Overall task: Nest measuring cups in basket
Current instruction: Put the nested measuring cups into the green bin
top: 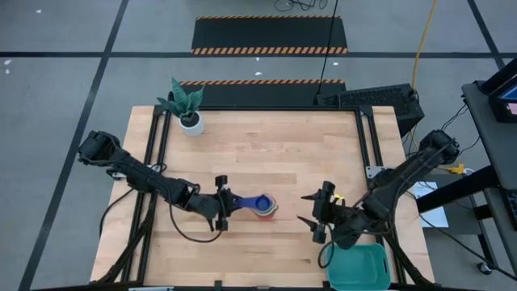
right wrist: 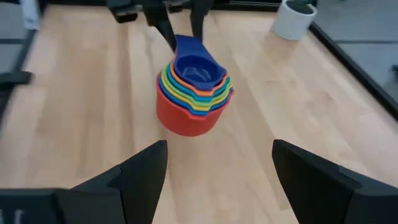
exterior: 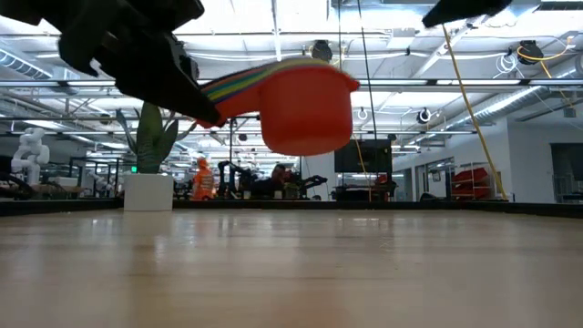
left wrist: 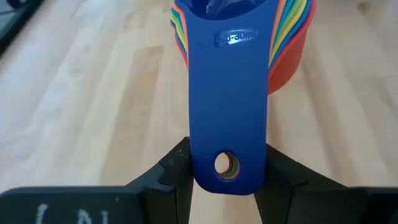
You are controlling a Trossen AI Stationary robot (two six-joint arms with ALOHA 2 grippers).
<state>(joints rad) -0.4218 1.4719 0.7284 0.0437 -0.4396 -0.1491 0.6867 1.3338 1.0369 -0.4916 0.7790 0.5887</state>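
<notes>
Dark left tool point(top: 220, 202), fingers point(left wrist: 168, 177) clamped on the stacked flat handles of the nested plastic measuring cups point(right wrist: 193, 93), navy one innermost and on top, red one outermost. Held clear of the pale wooden table point(top: 266, 145), near its middle toward the front edge, the stack seen hanging in the air in the low view. Dark right tool point(top: 317, 212) just to the right, jaws spread wide, gripping nothing. Small teal-green rectangular plastic basket point(top: 359, 268) at the front right corner. White plant pot point(top: 191, 123) far back left.
</notes>
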